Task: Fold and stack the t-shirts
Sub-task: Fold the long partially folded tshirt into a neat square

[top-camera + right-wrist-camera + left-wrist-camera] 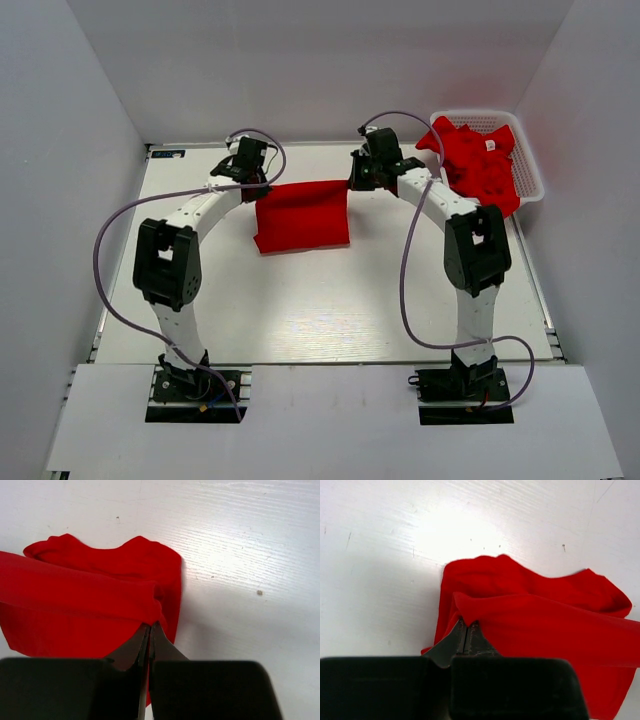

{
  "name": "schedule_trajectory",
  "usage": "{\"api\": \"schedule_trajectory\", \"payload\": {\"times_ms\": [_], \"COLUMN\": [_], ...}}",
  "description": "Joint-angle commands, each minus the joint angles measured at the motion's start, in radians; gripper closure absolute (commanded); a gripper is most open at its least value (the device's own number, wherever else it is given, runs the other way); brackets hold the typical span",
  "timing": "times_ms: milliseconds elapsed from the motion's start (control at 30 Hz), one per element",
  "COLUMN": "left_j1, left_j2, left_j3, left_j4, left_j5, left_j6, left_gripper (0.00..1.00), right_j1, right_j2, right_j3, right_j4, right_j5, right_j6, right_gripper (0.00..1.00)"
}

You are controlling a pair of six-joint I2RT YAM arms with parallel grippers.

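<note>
We are pinching one red t-shirt [302, 215] by its top edge, the left hand [262, 186] and right hand [354, 184] each clamped tight on a corner. The cloth is spanning hand to hand and hanging below both, seemingly touching the table [300, 310]. Both arms are arching inward, equally near.

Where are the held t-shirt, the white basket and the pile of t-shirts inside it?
held t-shirt [302, 218]: top external view, middle of the cloth.
white basket [532, 170]: top external view, right rim.
pile of t-shirts [478, 165]: top external view, middle of the heap.
</note>
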Motion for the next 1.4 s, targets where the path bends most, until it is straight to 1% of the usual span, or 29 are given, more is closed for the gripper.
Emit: {"api": "schedule_trajectory", "payload": {"times_ms": [0, 167, 267, 400, 433, 533, 700, 733, 767, 800, 833, 867, 900, 1000, 1067, 1100, 1200, 1300, 1367], "left_j1": [0.029, 0.049, 0.058, 0.068, 0.068, 0.077, 0.086, 0.086, 0.086, 0.097, 0.097, 0.106, 0.106, 0.126, 0.137, 0.137, 0.137, 0.137, 0.114], "left_j2": [0.031, 0.123, 0.148, 0.148, 0.148, 0.139, 0.139, 0.139, 0.139, 0.139, 0.128, 0.128, 0.116, 0.094, 0.071, 0.038, -0.010, -0.030, -0.020], "left_j3": [0.053, 0.136, 0.147, 0.147, 0.138, 0.126, 0.116, 0.116, 0.116, 0.116, 0.116, 0.116, 0.116, 0.116, 0.087, 0.067, -0.063, -0.117, -0.129], "left_j4": [0.016, 0.000, -0.012, -0.021, -0.003, 0.016, 0.007, 0.007, -0.003, -0.003, -0.012, -0.012, -0.012, -0.021, -0.012, 0.029, 0.101, 0.138, 0.148], "left_j5": [-0.032, -0.010, 0.008, 0.017, 0.030, 0.042, 0.051, 0.051, 0.051, 0.051, 0.041, 0.040, 0.027, 0.014, 0.023, 0.051, 0.141, 0.221, 0.269], "left_j6": [0.045, 0.054, 0.054, 0.054, 0.054, 0.054, 0.054, 0.054, 0.054, 0.054, 0.054, 0.040, 0.040, 0.031, 0.022, 0.022, 0.062, 0.115, 0.158], "left_gripper": [1.00, 1.00, 1.00, 1.00, 1.00, 1.00, 1.00, 1.00, 0.92, 0.47, 0.10, 0.00, 0.00, 0.00, 0.00, 0.00, 0.00, 0.00, 0.00], "right_j1": [-0.041, -0.058, -0.064, -0.075, -0.075, -0.073, -0.075, -0.075, -0.075, -0.078, -0.077, -0.076, -0.078, -0.078, -0.083, -0.083, -0.081, -0.083, -0.081], "right_j2": [0.043, 0.108, 0.154, 0.188, 0.194, 0.201, 0.212, 0.215, 0.221, 0.224, 0.228, 0.238, 0.247, 0.243, 0.228, 0.199, 0.140, 0.090, 0.038], "right_j3": [0.070, 0.128, 0.171, 0.187, 0.188, 0.185, 0.196, 0.199, 0.202, 0.205, 0.220, 0.228, 0.249, 0.292, 0.279, 0.270, 0.207, 0.124, 0.063], "right_j4": [0.010, 0.012, 0.012, 0.042, 0.051, 0.079, 0.085, 0.085, 0.091, 0.090, 0.094, 0.088, 0.085, 0.064, 0.062, 0.067, 0.068, 0.071, 0.076], "right_j5": [0.013, -0.021, -0.067, -0.136, -0.175, -0.212, -0.225, -0.232, -0.243, -0.248, -0.255, -0.275, -0.282, -0.289, -0.289, -0.286, -0.282, -0.276, -0.266], "right_j6": [-0.034, -0.026, -0.043, -0.063, -0.068, -0.078, -0.092, -0.094, -0.095, -0.100, -0.112, -0.112, -0.112, -0.109, -0.118, -0.121, -0.127, -0.126, -0.120], "right_gripper": [1.00, 1.00, 1.00, 1.00, 1.00, 1.00, 1.00, 0.98, 0.95, 0.78, 0.64, 0.21, 0.10, 0.10, 0.10, 0.10, 0.10, 0.10, 0.10]}}
